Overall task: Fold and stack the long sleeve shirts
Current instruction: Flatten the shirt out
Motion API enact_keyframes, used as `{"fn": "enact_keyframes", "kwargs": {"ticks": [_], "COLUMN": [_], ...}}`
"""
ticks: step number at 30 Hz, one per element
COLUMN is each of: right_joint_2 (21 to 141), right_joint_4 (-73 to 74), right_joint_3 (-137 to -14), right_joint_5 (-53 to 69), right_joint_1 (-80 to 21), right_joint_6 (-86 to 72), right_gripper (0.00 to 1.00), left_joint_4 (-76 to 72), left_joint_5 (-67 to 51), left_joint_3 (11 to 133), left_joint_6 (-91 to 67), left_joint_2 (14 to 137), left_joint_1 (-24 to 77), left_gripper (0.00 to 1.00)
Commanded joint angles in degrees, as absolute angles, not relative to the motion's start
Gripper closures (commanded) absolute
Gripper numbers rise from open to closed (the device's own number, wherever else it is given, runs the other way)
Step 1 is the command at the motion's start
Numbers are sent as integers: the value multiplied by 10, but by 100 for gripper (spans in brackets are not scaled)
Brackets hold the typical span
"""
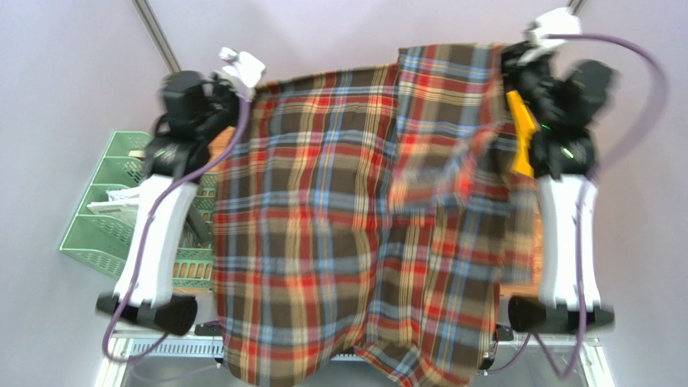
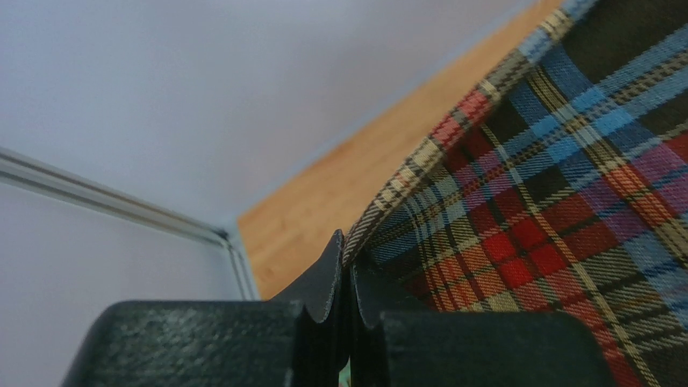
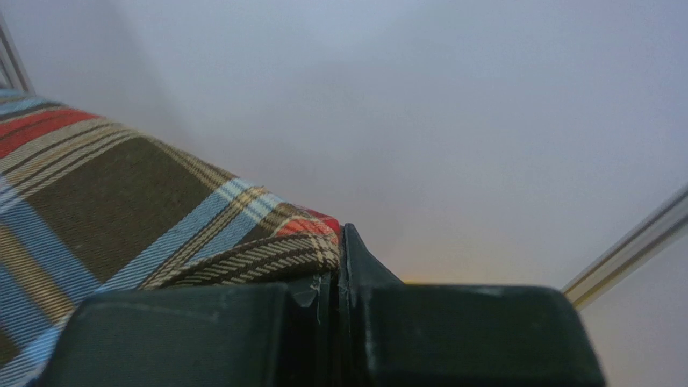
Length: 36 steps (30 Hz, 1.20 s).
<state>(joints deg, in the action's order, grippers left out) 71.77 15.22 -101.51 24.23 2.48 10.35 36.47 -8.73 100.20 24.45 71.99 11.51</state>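
Note:
The plaid flannel shirt [image 1: 355, 226] in brown, red, blue and cream hangs stretched between both raised arms and drapes down past the near table edge. My left gripper [image 1: 242, 85] is shut on its upper left edge; in the left wrist view the black fingertips [image 2: 333, 266] pinch the cloth hem [image 2: 517, 177]. My right gripper [image 1: 513, 56] is shut on the upper right corner; in the right wrist view the shirt's edge [image 3: 161, 218] is clamped between the fingers [image 3: 355, 266]. A sleeve part [image 1: 440, 173] folds over the front. The neck label is hidden.
A green plastic basket [image 1: 101, 218] stands at the left behind the left arm. The wooden table [image 2: 339, 185] shows below the left gripper. A metal frame post [image 1: 157, 36] rises at the back left. The shirt hides most of the table.

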Motion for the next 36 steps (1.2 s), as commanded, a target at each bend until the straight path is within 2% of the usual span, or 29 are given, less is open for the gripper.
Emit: {"fn": "enact_keyframes", "kwargs": {"ticks": [1,4,5,6,7,8,9,10,11,13,14,15,18,21,22,24,28,32,36], "right_joint_2": [826,942,982,1018,1094,1131,1162,1192,1218,1208,1167,1142,1045,992,987,977,953,948,962], "right_joint_4": [116,101,112,158,190,233,330,376,417,486,494,491,503,568,587,627,639,628,598], "right_joint_3": [-955,-975,-1029,-1064,-1105,-1216,-1268,-1319,-1349,-1347,-1322,-1245,-1116,-1056,-1027,-992,-871,-797,-745], "right_joint_5": [225,206,187,176,158,116,100,89,76,82,91,100,122,155,168,178,180,175,155], "right_joint_1": [-17,-36,-40,-44,-46,-48,-48,-46,-38,-20,-15,-9,-5,-7,-8,-8,-7,-8,-8], "right_joint_6": [161,176,189,200,210,233,244,260,282,294,295,299,316,315,315,316,318,317,317], "right_gripper": [100,100,89,81,58,49,39,0,0,0,0,0,1,9,16,22,34,36,37], "left_joint_4": [291,252,251,259,293,325,358,419,443,461,457,448,467,529,553,563,585,596,606], "left_joint_5": [-62,-53,-50,-44,-35,-26,-22,-27,-24,-36,-41,-56,-116,-187,-200,-217,-208,-186,-115], "left_joint_3": [921,942,962,989,1055,1102,1191,1227,1254,1246,1222,1160,1061,976,953,881,790,725,700], "left_joint_6": [289,291,294,295,296,294,284,279,273,262,260,260,258,258,259,259,264,286,301], "left_joint_2": [821,942,975,1011,1080,1115,1145,1186,1197,1177,1159,1113,1038,991,982,957,939,940,988], "left_joint_1": [111,105,104,103,102,101,94,91,87,77,75,73,76,90,96,112,141,155,160], "left_gripper": [100,100,96,87,66,62,56,22,15,14,14,14,16,21,23,24,31,32,36]}}
